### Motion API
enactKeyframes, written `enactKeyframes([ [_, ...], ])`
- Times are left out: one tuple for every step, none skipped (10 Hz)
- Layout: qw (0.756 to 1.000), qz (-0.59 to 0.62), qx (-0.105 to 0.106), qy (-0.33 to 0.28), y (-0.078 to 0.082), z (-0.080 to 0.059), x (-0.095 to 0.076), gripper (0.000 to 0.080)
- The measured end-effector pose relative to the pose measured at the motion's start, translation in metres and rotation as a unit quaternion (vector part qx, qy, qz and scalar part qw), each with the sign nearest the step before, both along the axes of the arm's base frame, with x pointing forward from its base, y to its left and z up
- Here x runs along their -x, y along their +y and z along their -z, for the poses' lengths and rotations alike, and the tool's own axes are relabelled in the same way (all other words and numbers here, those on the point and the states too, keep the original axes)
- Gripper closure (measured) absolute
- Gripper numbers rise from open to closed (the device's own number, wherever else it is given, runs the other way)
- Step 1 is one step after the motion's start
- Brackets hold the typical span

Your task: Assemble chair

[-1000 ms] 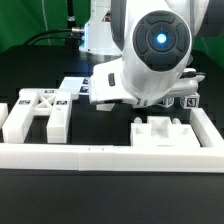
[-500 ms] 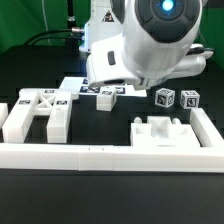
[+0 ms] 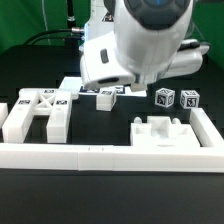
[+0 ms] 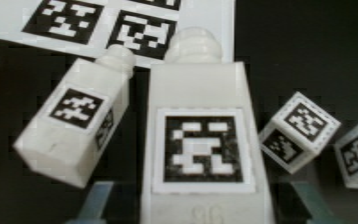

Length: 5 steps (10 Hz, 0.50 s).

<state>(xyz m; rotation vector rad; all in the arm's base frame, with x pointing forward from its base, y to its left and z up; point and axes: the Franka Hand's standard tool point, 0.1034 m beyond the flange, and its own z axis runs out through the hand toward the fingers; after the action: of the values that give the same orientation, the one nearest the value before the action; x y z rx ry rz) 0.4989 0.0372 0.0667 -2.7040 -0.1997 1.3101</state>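
– On the exterior view's left, what sits inside the border rail (image 3: pixel 100 155)?

– A cross-braced chair part (image 3: pixel 35 112), chunky and white with tags on top, resting on the black table (image 3: pixel 110 125). Behind it and slightly to the right lies the marker board (image 3: pixel 70 84). Next comes a loose chair leg (image 3: pixel 107 95), lying on its side.

– And the middle?

– The robot arm (image 3: pixel 140 40) fills it. Its bulk hides the gripper from that camera, so the grip shows only from the wrist.

– What does the wrist view give?

– The gripper (image 4: pixel 197 205) is clamped on a second leg, the held chair leg (image 4: pixel 202 120). Grey finger edges flank its near end, its pegged tip points away, and its tag faces the camera. It covers much of the table beneath. The loose chair leg lies tilted to one side of it, the cubes sit on the other side, and the marker board lies beyond its tip.

– Further right in the exterior view?

– Two tagged cubes, the left cube (image 3: pixel 165 98) and the right cube (image 3: pixel 188 99), just beside each other. Nearer the camera stands a pegged chair part (image 3: pixel 163 132), close to the rail's right-hand side.

– What differs from a second ago?

– The arm has risen. Its housing then sat low, partly covering the loose chair leg and hiding the left cube, and both are now in plain sight. The parts on the table lie where they lay.
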Motion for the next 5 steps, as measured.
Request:
enactKeyframes([
  [1.0,0.0,0.0,-0.026,0.001,-0.018,-0.012,0.0514],
  [0.999,0.002,0.001,-0.053,0.002,-0.032,-0.024,0.0514],
  [0.997,0.009,0.007,-0.076,0.003,-0.044,-0.034,0.0514],
  [0.987,0.014,0.006,-0.159,0.001,-0.038,-0.048,0.0514],
  [0.984,0.017,0.008,-0.178,0.0,-0.039,-0.04,0.0514],
])
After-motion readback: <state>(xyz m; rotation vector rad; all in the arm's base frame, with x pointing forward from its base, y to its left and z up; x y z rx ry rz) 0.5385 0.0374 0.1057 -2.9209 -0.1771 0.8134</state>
